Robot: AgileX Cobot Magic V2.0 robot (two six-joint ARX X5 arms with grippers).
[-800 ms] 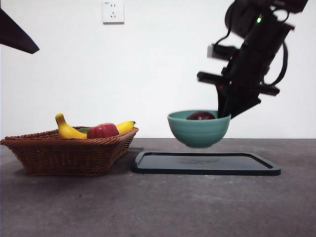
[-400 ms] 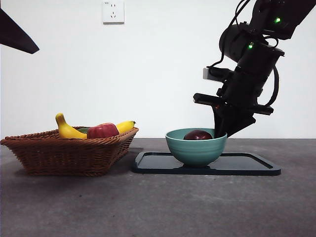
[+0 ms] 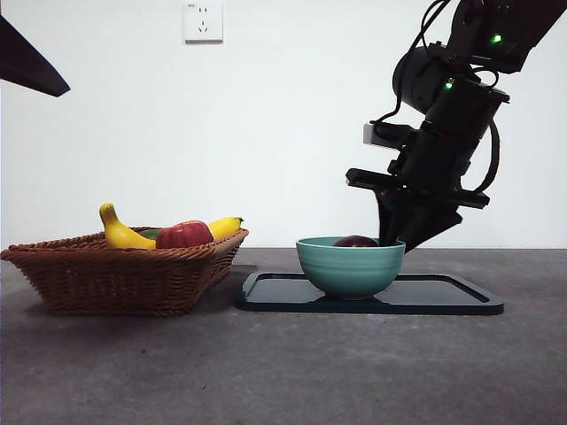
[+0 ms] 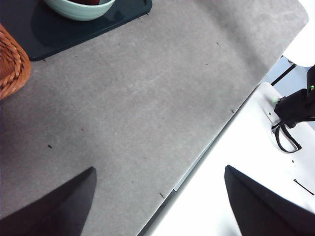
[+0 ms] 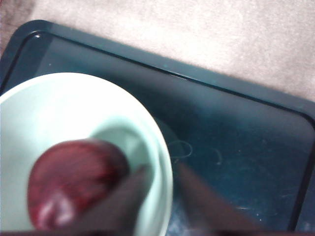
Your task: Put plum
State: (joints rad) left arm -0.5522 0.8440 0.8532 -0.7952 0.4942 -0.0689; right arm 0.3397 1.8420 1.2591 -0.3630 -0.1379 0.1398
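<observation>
The right gripper (image 5: 160,194) is straddling the rim of the glossy teal ceramic bowl (image 3: 351,266), one black jaw reaching inside the bowl and the other outside its wall; the wrist view is blurred and close, so whether the jaws are pinching the rim or merely standing around it cannot be told. In the front view the same gripper (image 3: 396,241) is coming down from the upper right as a large dark arm, and its tips are sinking behind the bowl's far right edge, where they are hidden.

The plum (image 5: 76,179), a glossy dark maroon round fruit, is lying inside the bowl, just beside the inner jaw. From the front only a thin dark crown of it (image 3: 355,241) is peeking over the rim; the rest is hidden by the bowl's wall.

The bowl is sitting on the flat dark rectangular tray (image 3: 443,297), towards the tray's left half.

To the left, near the tray, the brown woven wicker basket (image 3: 124,274) is holding a yellow banana (image 3: 120,232) and a brighter red apple-like fruit (image 3: 184,235); something green between them is too hidden to identify.

The left gripper (image 4: 160,196) is hovering over bare grey tabletop (image 4: 138,108) near its edge, jaws spread wide and holding nothing, with the bowl cut off at the frame's border.
</observation>
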